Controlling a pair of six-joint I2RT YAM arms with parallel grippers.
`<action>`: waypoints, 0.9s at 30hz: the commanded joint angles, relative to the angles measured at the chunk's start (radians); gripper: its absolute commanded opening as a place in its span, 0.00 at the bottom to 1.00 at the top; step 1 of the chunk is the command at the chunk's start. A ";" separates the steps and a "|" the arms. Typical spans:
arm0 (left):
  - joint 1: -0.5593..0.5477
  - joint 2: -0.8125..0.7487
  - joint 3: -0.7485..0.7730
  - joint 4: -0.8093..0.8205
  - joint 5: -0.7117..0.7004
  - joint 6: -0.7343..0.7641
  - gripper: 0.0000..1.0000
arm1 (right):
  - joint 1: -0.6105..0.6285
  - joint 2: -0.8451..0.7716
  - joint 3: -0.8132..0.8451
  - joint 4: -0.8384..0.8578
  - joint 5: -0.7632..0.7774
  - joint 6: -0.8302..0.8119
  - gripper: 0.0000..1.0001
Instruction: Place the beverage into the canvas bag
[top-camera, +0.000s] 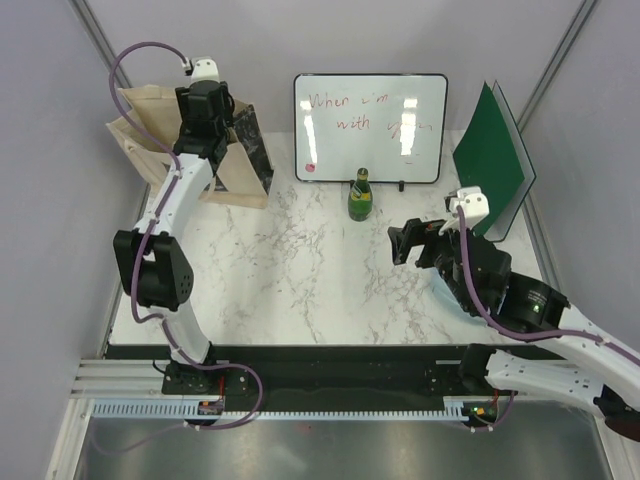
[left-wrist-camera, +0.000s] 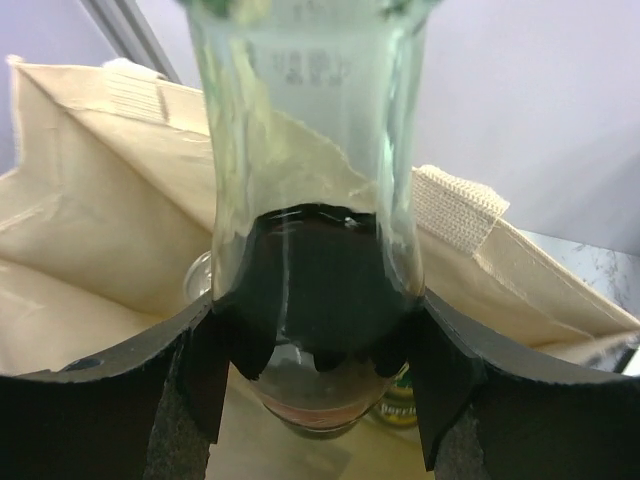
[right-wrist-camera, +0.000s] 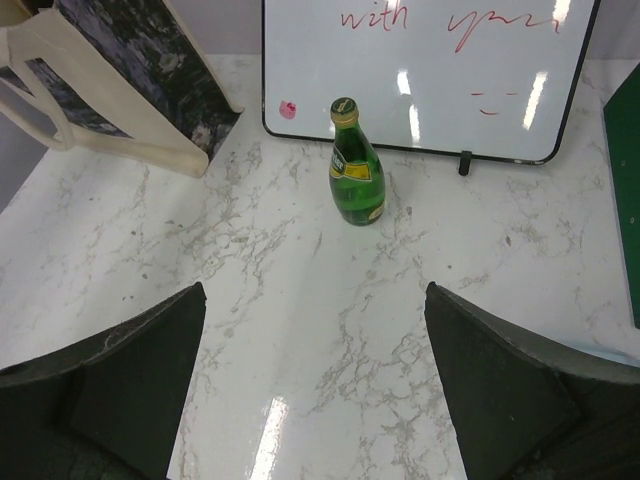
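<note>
The beige canvas bag (top-camera: 150, 140) with a black print stands at the back left; it also shows in the right wrist view (right-wrist-camera: 120, 90). My left gripper (left-wrist-camera: 315, 400) is above its open mouth, shut on a clear glass bottle (left-wrist-camera: 310, 200) that hangs into the bag (left-wrist-camera: 100, 250). A green-labelled bottle (left-wrist-camera: 400, 408) shows at the bag's bottom. A green bottle (top-camera: 360, 195) with a gold cap stands upright before the whiteboard, also in the right wrist view (right-wrist-camera: 355, 170). My right gripper (top-camera: 405, 243) is open and empty, right of and nearer than that bottle.
A whiteboard (top-camera: 370, 128) with red writing leans at the back centre. A green folder (top-camera: 492, 160) stands at the back right. Grey walls close in the left, back and right sides of the marble table (top-camera: 300, 290).
</note>
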 joint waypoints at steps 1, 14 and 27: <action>-0.001 0.005 0.014 0.393 -0.059 0.061 0.02 | 0.000 0.035 0.024 0.035 0.004 -0.032 0.98; 0.019 0.047 0.026 0.455 -0.007 0.077 0.02 | 0.000 0.086 -0.002 0.081 0.012 -0.041 0.98; 0.033 0.036 -0.036 0.471 0.266 -0.032 0.02 | 0.001 0.086 -0.012 0.093 0.018 -0.062 0.98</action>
